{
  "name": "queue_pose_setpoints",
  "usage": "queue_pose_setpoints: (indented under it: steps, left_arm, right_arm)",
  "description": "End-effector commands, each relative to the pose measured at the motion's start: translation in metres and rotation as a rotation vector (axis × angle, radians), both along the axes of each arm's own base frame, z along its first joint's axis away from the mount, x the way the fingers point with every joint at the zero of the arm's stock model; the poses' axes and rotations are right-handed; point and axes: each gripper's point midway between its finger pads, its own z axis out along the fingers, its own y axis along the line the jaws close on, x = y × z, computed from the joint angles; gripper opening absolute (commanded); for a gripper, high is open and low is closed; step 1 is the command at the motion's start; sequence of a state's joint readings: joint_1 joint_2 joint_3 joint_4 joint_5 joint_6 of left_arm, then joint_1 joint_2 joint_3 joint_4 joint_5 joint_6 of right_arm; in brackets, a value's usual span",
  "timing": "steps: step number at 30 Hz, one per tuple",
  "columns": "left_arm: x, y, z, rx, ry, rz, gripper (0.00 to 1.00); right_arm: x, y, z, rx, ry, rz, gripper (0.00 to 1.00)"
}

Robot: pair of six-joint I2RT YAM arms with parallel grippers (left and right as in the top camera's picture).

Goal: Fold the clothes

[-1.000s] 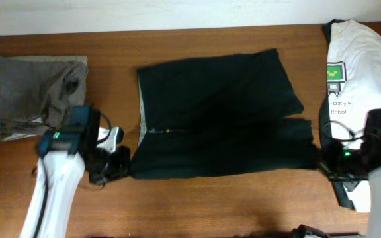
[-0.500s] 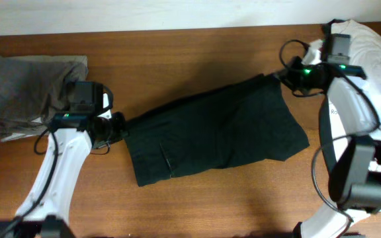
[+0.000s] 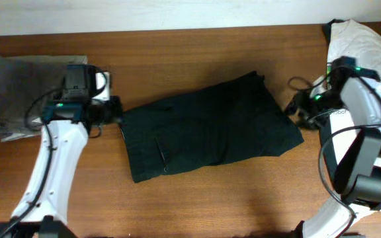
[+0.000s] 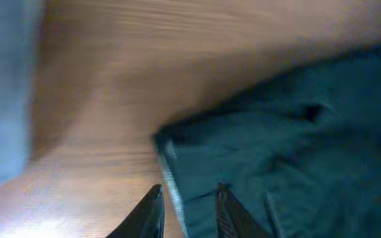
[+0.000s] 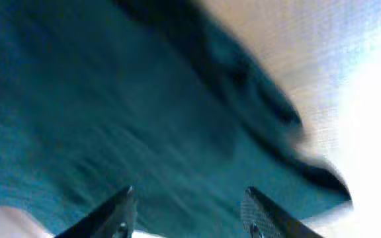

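Observation:
The black shorts (image 3: 210,132) lie folded over in the middle of the table, slightly askew. My left gripper (image 3: 116,112) sits at their left edge. In the left wrist view its fingers (image 4: 188,188) stand a little apart over the shorts (image 4: 296,172), with the pale waistband edge (image 4: 170,168) in the gap and nothing pinched. My right gripper (image 3: 295,109) is at the shorts' right edge. Seen from the right wrist, it (image 5: 189,190) is wide open above the dark fabric (image 5: 111,99). The image is blurred.
A grey garment (image 3: 18,92) lies crumpled at the far left, just behind my left arm. A white printed T-shirt (image 3: 366,46) lies at the far right, under my right arm. Bare wooden table (image 3: 210,205) shows in front of the shorts.
The shorts lay flat, held at their near corners. Both grippers carried that edge over to the far side, folding them in half, then opened and let go. The right gripper has drawn back.

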State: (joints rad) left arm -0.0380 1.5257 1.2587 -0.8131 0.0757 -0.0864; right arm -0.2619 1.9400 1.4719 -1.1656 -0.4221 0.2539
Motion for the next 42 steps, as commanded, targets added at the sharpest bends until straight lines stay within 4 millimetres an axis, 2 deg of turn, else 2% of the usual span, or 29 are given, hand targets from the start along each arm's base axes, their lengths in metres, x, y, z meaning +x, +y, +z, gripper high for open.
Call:
queue_pose_setpoints:
  steps: [1,3,5,6,8,10,12,14,15,16,17,18,19,20,21,22,23,25,26,28,31,33,35,36,39,41,42]
  left_arm:
    - [-0.001,-0.034,-0.054,0.014,0.103,-0.262,0.26]
    - [0.004,-0.033,-0.091,0.022,0.178,-0.263,0.22]
    - [0.012,-0.015,-0.135,0.075,0.25,-0.202,0.04]
    - [0.011,0.002,-0.15,0.112,0.288,-0.133,0.0]
    - [0.006,0.026,-0.162,0.145,0.333,-0.061,0.0]
    - [0.002,0.041,-0.164,0.16,0.351,-0.011,0.0]
    - [-0.003,0.058,-0.164,0.167,0.375,0.032,0.0]
    - [-0.002,0.061,-0.158,0.146,0.375,0.045,0.0]
    - [0.002,0.058,-0.148,0.13,0.365,0.042,0.01]
    - [0.006,0.055,-0.133,0.112,0.352,0.037,0.05]
    - [0.011,0.048,-0.109,0.078,0.325,0.025,0.15]
    - [0.013,0.037,-0.087,0.025,0.297,0.002,0.19]
    - [0.011,0.009,-0.058,-0.082,0.246,-0.057,0.22]
    - [0.007,-0.009,-0.045,-0.133,0.228,-0.102,0.23]
    - [-0.001,-0.028,-0.035,-0.155,0.227,-0.15,0.23]
    - [-0.022,-0.058,-0.037,-0.148,0.29,-0.23,0.23]
    - [-0.035,-0.074,-0.045,-0.146,0.326,-0.273,0.26]
    - [-0.059,-0.097,-0.067,-0.133,0.387,-0.338,0.27]
    - [-0.077,-0.108,-0.087,-0.134,0.433,-0.332,0.28]
    - [-0.091,-0.111,-0.109,-0.135,0.46,-0.315,0.17]
    - [-0.11,-0.096,-0.136,-0.156,0.528,-0.193,0.05]
    - [-0.117,-0.084,-0.136,-0.154,0.57,-0.153,0.02]
    - [-0.127,-0.055,-0.139,-0.064,0.624,-0.087,0.02]
    - [-0.128,-0.043,-0.139,-0.04,0.637,-0.057,0.02]
    - [-0.127,-0.021,-0.14,-0.021,0.641,0.01,0.0]
    - [-0.123,-0.008,-0.139,-0.018,0.633,0.051,0.0]
    - [-0.119,-0.005,-0.136,-0.022,0.621,0.052,0.01]
  right_arm:
    - [-0.029,0.001,-0.01,-0.178,0.093,0.132,0.62]
    - [-0.038,-0.002,-0.02,-0.222,0.129,0.146,0.59]
    - [-0.043,-0.002,-0.035,-0.223,0.132,0.143,0.2]
    - [-0.045,-0.002,-0.046,-0.228,0.134,0.102,0.13]
    - [-0.046,-0.001,-0.071,-0.237,0.112,0.04,0.09]
    - [-0.05,-0.011,-0.086,-0.287,0.117,-0.025,0.04]
    - [-0.061,-0.038,-0.085,-0.386,0.171,-0.087,0.04]
    - [-0.068,-0.054,-0.069,-0.395,0.216,-0.12,0.04]
    - [-0.069,-0.058,-0.059,-0.392,0.222,-0.127,0.04]
    - [-0.071,-0.063,-0.037,-0.386,0.216,-0.128,0.05]
    - [-0.067,-0.062,-0.019,-0.359,0.176,-0.102,0.21]
    - [-0.059,-0.053,0.006,-0.29,0.097,-0.041,0.39]
    - [-0.047,-0.037,0.034,-0.203,-0.013,0.001,0.44]
    - [-0.036,-0.028,0.048,-0.158,-0.089,0.01,0.43]
    - [-0.017,-0.015,0.061,-0.099,-0.202,0.019,0.38]
    - [0.019,0.004,0.066,-0.079,-0.345,0.074,0.39]
    - [0.035,0.013,0.063,-0.086,-0.394,0.108,0.43]
    - [0.07,0.042,0.042,-0.073,-0.448,0.143,0.42]
    - [0.088,0.062,0.022,-0.053,-0.453,0.141,0.26]
    - [0.109,0.09,-0.012,-0.022,-0.448,0.129,0.15]
    - [0.14,0.111,-0.06,0.022,-0.452,0.033,0.04]
    - [0.155,0.102,-0.082,0.012,-0.453,-0.065,0.04]
    - [0.172,0.068,-0.089,-0.069,-0.484,-0.181,0.04]
    - [0.181,0.045,-0.084,-0.101,-0.519,-0.232,0.04]
    - [0.195,0.008,-0.069,-0.108,-0.568,-0.273,0.04]
    - [0.202,-0.001,-0.041,-0.029,-0.638,-0.186,0.06]
    - [0.201,-0.002,-0.025,0.019,-0.653,-0.148,0.12]
